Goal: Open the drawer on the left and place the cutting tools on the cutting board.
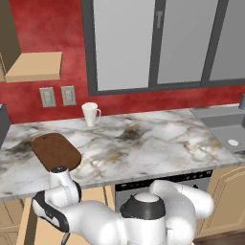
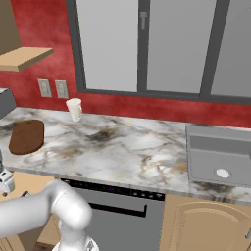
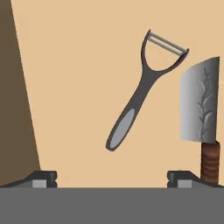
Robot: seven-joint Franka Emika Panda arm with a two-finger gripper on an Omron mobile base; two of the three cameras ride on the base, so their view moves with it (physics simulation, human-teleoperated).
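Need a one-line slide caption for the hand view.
Open gripper hovers over the tan drawer floor, peeler beside knife.

Bright even rendered light, sharp throughout, no glare, dark shaded band at the hand view's left

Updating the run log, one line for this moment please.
gripper: open, above drawer interior | peeler, knife: lying inside, untouched | cutting board: on counter, bare

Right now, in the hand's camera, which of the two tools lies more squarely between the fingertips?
The dark grey peeler with the Y-shaped head lies between them. The silver-bladed knife sits off to one side, above one fingertip.
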